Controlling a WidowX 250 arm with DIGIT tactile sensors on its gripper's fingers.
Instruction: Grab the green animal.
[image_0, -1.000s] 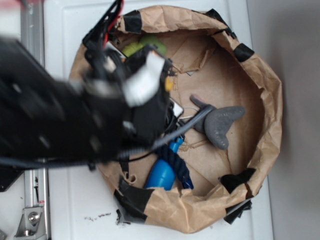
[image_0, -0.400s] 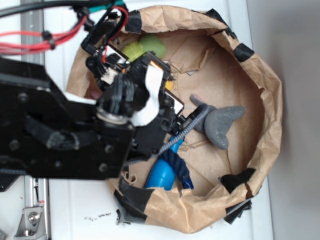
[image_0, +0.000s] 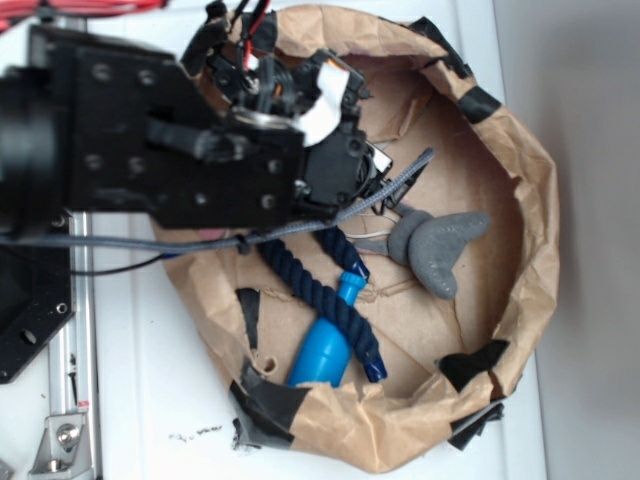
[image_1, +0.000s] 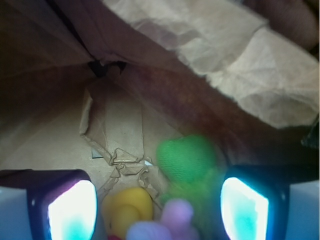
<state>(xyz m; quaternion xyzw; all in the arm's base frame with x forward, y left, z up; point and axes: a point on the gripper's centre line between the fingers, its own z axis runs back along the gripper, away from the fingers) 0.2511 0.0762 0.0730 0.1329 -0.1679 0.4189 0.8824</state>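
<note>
From the exterior view we saw the black arm (image_0: 170, 140) reaching over the upper left of the brown paper basket (image_0: 530, 200), covering the green animal, while a grey plush (image_0: 440, 245), a dark blue rope (image_0: 320, 290) and a blue bottle (image_0: 325, 345) lay on the basket floor. In the wrist view we found the gripper (image_1: 160, 202) spread wide with nothing clamped, the green animal (image_1: 187, 160) lying between its fingers (image_1: 72, 207) nearer the right one, just beside a yellow duck (image_1: 127, 205) and a pink plush (image_1: 170, 220).

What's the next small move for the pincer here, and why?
Probably shift slightly toward the right finger, then descend. In the wrist view the open pincer has the green animal off-centre toward the right finger, with the yellow duck and pink plush also between the fingers.
</note>
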